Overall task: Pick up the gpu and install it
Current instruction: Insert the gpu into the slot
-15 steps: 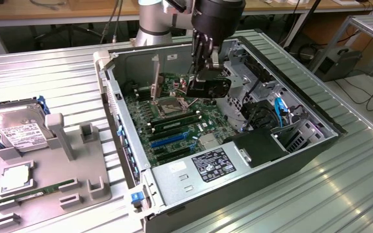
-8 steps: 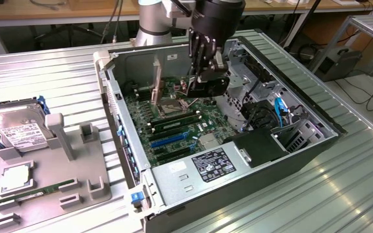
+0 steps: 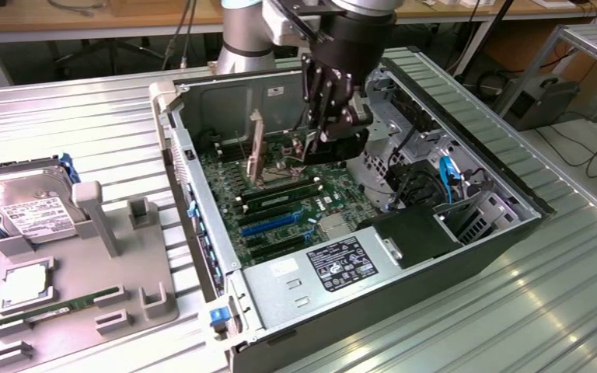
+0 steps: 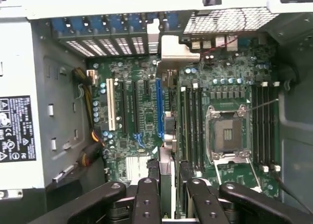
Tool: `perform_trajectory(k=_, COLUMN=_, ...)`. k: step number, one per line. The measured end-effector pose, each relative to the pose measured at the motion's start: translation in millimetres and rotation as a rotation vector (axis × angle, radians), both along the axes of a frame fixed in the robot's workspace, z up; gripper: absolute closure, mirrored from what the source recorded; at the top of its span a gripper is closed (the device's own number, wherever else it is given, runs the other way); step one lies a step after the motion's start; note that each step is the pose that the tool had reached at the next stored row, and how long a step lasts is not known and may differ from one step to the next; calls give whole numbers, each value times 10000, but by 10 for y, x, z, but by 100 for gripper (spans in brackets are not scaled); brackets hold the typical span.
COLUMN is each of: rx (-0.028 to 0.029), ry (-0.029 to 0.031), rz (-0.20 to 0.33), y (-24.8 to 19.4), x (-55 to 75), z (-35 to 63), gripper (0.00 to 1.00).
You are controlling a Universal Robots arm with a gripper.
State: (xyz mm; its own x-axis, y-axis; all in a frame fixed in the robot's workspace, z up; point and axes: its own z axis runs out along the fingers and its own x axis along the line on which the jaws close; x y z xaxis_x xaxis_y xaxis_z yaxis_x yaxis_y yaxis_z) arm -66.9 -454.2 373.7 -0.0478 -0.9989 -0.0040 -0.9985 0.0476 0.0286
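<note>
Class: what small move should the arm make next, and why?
Probably ease the gpu straight down: the end effector grips it edge-on, parallel to and almost over the blue slot, with its bracket by the rear vents.

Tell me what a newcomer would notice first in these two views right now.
First the claw, down inside the open computer case in mid-scene, shut on the gpu, which stands on edge over the motherboard. Next, at the exterior view's left, the grey fixture tray with a hard drive on it.
</note>
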Motion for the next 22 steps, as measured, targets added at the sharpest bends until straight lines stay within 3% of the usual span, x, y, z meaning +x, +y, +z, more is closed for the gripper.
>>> perform_trajectory(k=2, rx=0, ry=-17, rz=5, y=-58, x=-28, z=-27, gripper=74)
perform_trajectory(k=9, rx=-1, ry=-55, rz=15, y=-70, x=-186, z=-105, gripper=74)
perform_trajectory(k=10, rx=0, ry=-73, rz=56, y=-70, x=-291, z=-182, gripper=74)
perform_trajectory(k=13, rx=-1, ry=-84, rz=172, y=-71, x=-321, z=-348, gripper=74)
perform_trajectory(k=15, rx=0, ry=-84, rz=308, y=-71, x=-385, z=-573, gripper=74)
perform_trajectory(k=16, rx=0, ry=-109, rz=311, y=-68, x=-458, z=-754, gripper=74)
perform_trajectory(k=18, rx=3, ry=-112, rz=320, y=-67, x=-472, z=-772, gripper=74)
perform_trajectory(k=22, rx=1, ry=-146, rz=444, y=-36, x=-536, z=-939, gripper=74)
